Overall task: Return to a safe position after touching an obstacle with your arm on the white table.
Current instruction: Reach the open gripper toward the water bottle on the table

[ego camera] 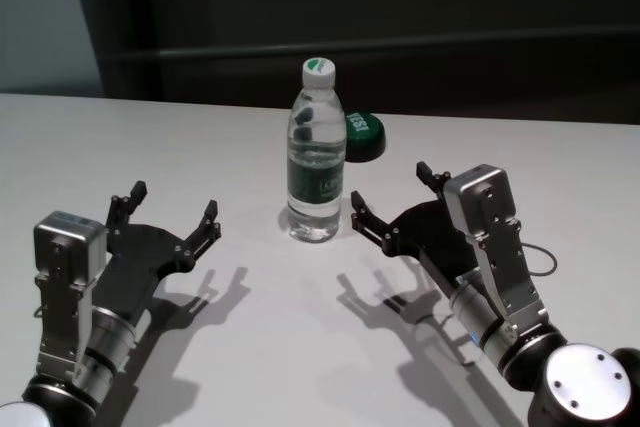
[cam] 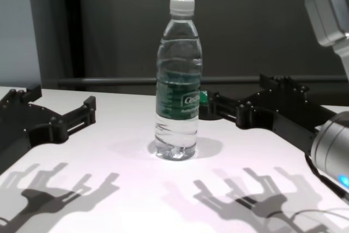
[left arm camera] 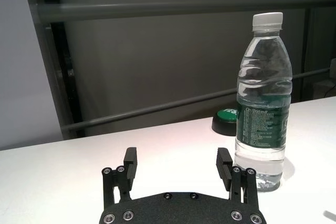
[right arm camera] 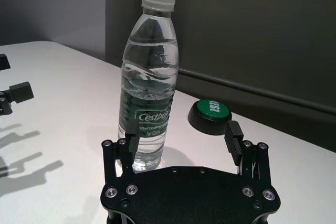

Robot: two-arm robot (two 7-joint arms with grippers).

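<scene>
We are seeing the bottle (ego camera: 316,152) standing upright mid-tabletop (ego camera: 200,137), a green button (ego camera: 362,135) just behind it. The right end effector (ego camera: 394,202) is hovering close beside the bottle, fingers apart, gripping nothing. The left end effector (ego camera: 170,209) is hovering farther off, fingers likewise apart.

What I can't make out

The water bottle (cam: 177,96) hides most of the green button (cam: 202,99) in my chest view; my right gripper (cam: 229,112) covers part of the rest. The label's small print is unreadable.
</scene>
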